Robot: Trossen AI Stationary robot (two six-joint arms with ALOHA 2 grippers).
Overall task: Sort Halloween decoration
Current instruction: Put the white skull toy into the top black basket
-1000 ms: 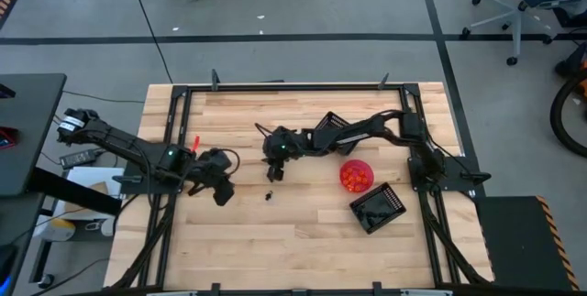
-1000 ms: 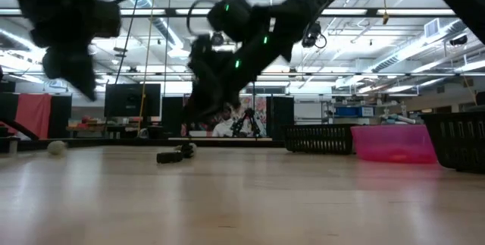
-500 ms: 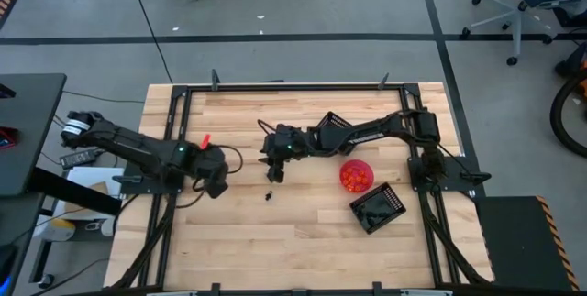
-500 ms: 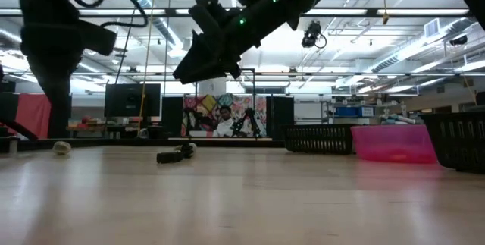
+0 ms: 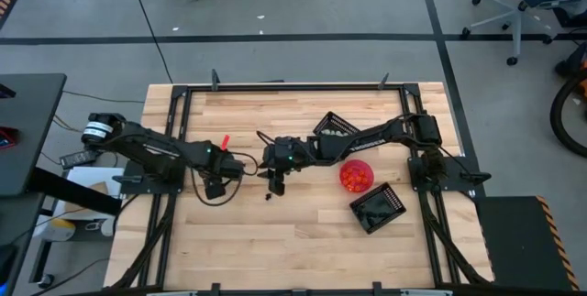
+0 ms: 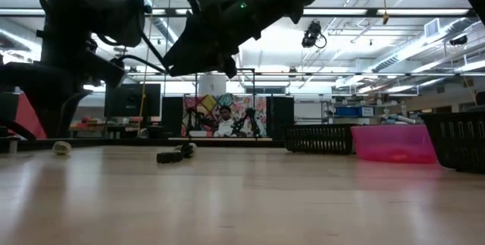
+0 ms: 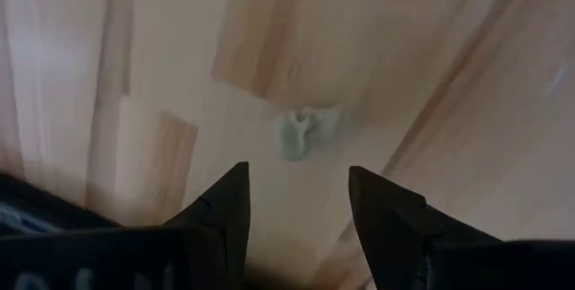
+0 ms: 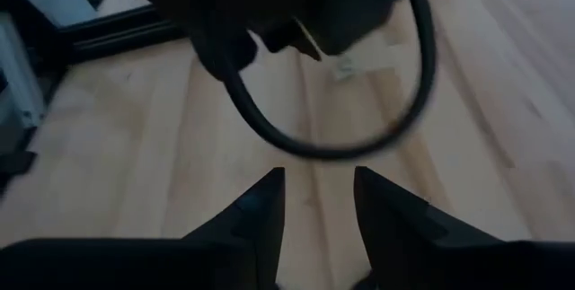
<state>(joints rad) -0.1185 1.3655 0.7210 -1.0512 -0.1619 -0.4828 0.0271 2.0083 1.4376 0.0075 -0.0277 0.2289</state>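
Note:
A pale whitish-grey trinket lies on the wooden table just ahead of my left gripper, which points down over it, open, fingers clear of it. The low view shows this trinket at the left, and a black trinket lying farther along the table. In the high view the black trinket sits just near of my right gripper, which hangs above the table, open, with nothing between its fingers. My left gripper stands to its left.
A pink bowl holding orange trinkets stands to the right of centre. One black slatted basket lies behind it and another in front. The left arm's cable loops close before my right gripper.
My left gripper has shifted slightly toward the table's left, sunk lower and tipped from a slant to pointing nearly straight down over the pale trinket. My right gripper has risen from the table beside the black trinket, which stays where it lay.

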